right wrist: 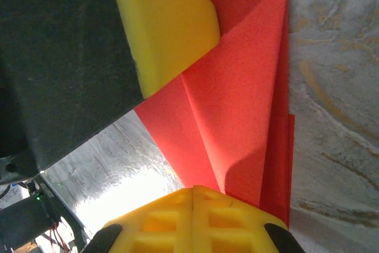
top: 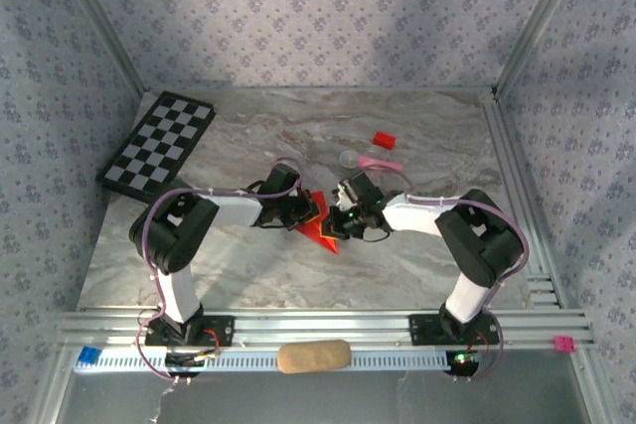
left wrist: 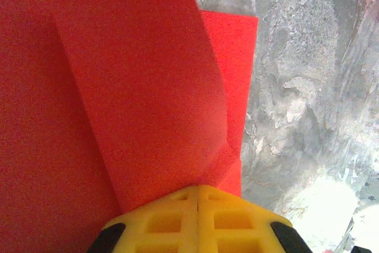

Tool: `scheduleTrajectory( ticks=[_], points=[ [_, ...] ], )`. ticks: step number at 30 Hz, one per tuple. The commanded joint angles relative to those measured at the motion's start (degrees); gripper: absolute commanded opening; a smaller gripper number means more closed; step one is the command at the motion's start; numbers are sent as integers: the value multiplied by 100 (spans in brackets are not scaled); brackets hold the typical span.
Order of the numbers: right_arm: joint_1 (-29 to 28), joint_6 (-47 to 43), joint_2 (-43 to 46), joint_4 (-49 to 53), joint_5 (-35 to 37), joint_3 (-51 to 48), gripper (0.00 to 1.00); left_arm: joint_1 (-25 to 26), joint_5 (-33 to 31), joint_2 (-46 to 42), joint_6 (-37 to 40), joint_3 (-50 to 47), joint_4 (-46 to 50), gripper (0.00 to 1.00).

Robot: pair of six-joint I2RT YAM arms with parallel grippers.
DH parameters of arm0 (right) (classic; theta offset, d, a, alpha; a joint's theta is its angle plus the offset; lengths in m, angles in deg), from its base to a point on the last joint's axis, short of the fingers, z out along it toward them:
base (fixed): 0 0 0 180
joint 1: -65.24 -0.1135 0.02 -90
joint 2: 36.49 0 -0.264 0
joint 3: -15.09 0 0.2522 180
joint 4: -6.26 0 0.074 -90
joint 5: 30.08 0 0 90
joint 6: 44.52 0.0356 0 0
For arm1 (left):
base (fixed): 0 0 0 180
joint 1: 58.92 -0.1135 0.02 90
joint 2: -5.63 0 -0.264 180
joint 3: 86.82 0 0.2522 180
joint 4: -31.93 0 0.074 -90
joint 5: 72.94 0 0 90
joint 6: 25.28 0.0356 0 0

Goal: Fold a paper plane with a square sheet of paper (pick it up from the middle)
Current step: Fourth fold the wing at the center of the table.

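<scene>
The red square sheet of paper [top: 323, 233] lies mid-table, folded into layered flaps with a pointed tip toward the near edge. My left gripper [top: 313, 211] meets it from the left and my right gripper [top: 341, 217] from the right, almost touching each other. In the left wrist view the yellow jaws [left wrist: 197, 188] are closed together, with a raised flap of the paper [left wrist: 130, 87] narrowing into them. In the right wrist view the jaws [right wrist: 193, 189] are also closed, on a curled flap of the paper [right wrist: 237, 99]. The left gripper's yellow finger [right wrist: 172, 22] rests over the sheet beyond.
A checkerboard [top: 159, 143] sits at the back left of the marble table [top: 447, 126]. A small red block [top: 384, 139] and a pink stick with a grey round head [top: 373, 161] lie behind the grippers. A tan oblong pad [top: 313, 355] rests on the front rail.
</scene>
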Motion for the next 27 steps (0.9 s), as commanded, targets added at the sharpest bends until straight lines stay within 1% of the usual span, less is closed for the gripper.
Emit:
scheduleTrajectory(
  ticks=[1, 8, 13, 19, 21, 23, 27],
  points=[
    [51, 46, -156, 136, 129, -47, 1, -25, -237, 96, 54, -129, 317, 4],
    [63, 227, -189, -310, 10, -658, 1, -39, -256, 29, 174, -63, 400, 4],
    [104, 228, -183, -338, -7, -789, 0, -49, -218, -88, 350, 74, 424, 6],
    [118, 212, -175, -321, -7, -790, 0, -15, -116, -489, 673, 197, 510, 11],
    [127, 218, -174, -320, 7, -782, 0, 1, -12, -598, 716, 169, 558, 11],
    [128, 234, -178, -316, 30, -786, 0, 51, 156, -631, 718, 120, 631, 9],
    [122, 210, -192, -290, 28, -788, 0, 191, 555, -509, 751, 70, 539, 7]
  ],
)
